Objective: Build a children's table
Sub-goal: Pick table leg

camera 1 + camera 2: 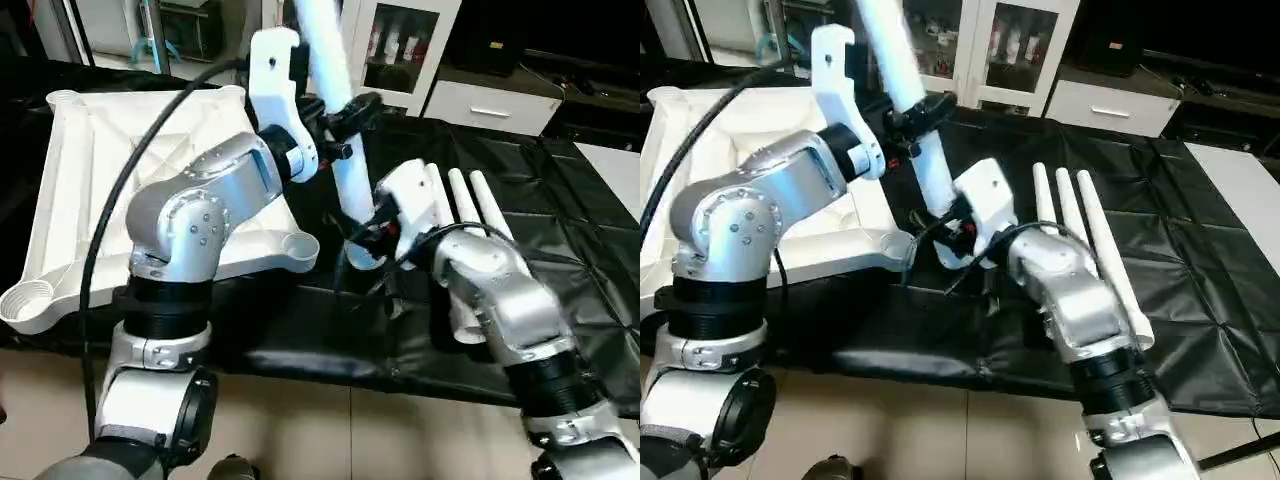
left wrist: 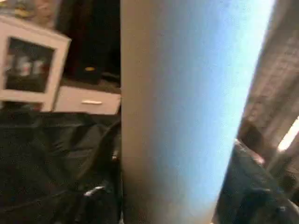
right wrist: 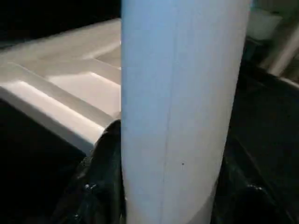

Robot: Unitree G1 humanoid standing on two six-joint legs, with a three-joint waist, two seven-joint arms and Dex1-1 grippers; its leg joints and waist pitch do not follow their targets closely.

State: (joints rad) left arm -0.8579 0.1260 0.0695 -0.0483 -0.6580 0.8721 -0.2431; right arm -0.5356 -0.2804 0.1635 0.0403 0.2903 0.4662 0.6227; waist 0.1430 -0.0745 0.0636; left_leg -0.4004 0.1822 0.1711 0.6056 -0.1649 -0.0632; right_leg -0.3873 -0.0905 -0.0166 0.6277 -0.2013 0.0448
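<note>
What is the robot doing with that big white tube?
The robot is building a children's table. Both grippers are on one white leg, holding it up at a tilt: the left gripper higher up, the right gripper near its lower end. That end hangs just beside the upside-down tabletop, close to a round corner socket, but it is not in yet. Three more legs lie side by side on the black-covered worktable, waiting.

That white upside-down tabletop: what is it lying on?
The tabletop lies on a black sheet covering the worktable. The robot's left arm hides its near middle; whatever is directly beneath it is covered.
</note>
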